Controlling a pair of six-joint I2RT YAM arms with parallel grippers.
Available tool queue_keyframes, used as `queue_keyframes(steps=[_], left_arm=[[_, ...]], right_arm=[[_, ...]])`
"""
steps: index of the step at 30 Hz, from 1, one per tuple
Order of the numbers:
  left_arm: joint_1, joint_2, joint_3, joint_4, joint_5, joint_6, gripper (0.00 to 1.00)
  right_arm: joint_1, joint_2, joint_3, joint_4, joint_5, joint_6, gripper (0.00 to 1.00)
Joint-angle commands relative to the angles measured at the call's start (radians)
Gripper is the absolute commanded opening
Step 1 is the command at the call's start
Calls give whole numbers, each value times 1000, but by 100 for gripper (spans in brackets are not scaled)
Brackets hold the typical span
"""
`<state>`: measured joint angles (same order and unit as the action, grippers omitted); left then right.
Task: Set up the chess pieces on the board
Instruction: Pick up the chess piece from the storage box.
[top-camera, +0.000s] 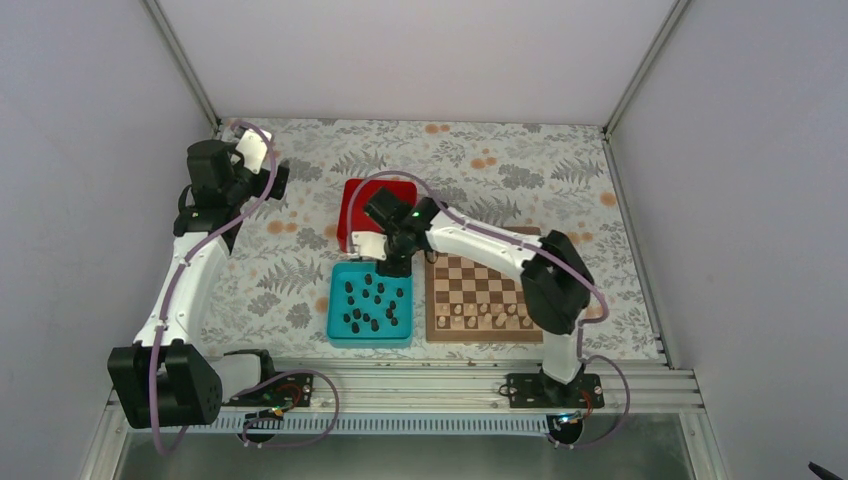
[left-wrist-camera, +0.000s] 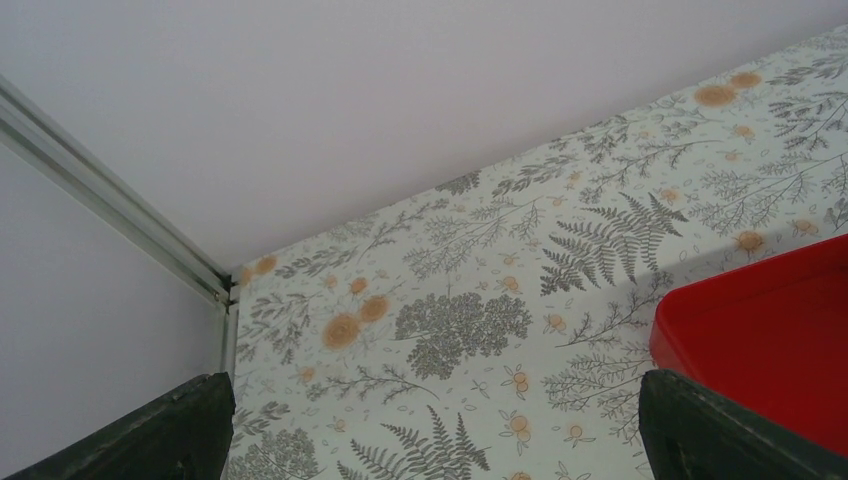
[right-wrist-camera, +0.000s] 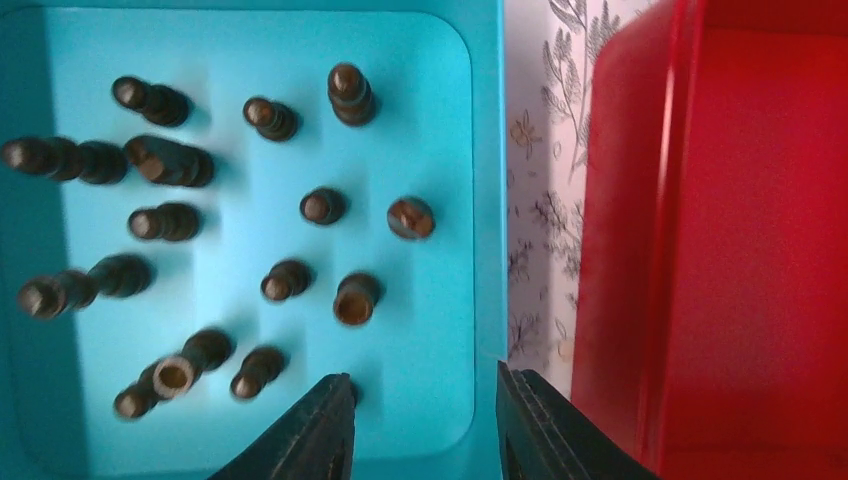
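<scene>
Several dark chess pieces (top-camera: 366, 296) lie and stand in a teal tray (top-camera: 334, 310) left of the wooden chessboard (top-camera: 480, 278). In the right wrist view the dark pieces (right-wrist-camera: 353, 298) are scattered over the tray floor (right-wrist-camera: 430, 120). My right gripper (top-camera: 394, 268) hovers over the tray's far right corner; in its own view the right gripper (right-wrist-camera: 425, 425) is open and empty, one finger above the tray floor, the other above the tray's edge. My left gripper (top-camera: 281, 180) is open and empty over the far left of the table, and also shows in its own view (left-wrist-camera: 440, 445).
A red square box (top-camera: 375, 203) stands behind the tray, close to my right gripper; it also shows in the right wrist view (right-wrist-camera: 740, 230) and the left wrist view (left-wrist-camera: 770, 330). Pale chess pieces (top-camera: 490, 318) stand in the board's near rows. White walls enclose the flowered table.
</scene>
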<state>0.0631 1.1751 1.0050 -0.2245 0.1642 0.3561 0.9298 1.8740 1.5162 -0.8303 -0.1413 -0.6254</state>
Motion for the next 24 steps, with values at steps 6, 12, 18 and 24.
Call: queue_keyframes(steps=[6,12,18,24], left_arm=[[1,-13,-17,30,-20,10,100],[1,-11,-21,36,-20,14,100],[1,-11,-26,35,-14,19,100],[1,-11,-28,36,-11,21,100]], right_arm=[[55,158,162,14,-8,-43,38],[67,221,216,-5,-16,-48,39],[68,259,236,-28,-5,-50,37],[67,284,226,-33,12,-51,37]])
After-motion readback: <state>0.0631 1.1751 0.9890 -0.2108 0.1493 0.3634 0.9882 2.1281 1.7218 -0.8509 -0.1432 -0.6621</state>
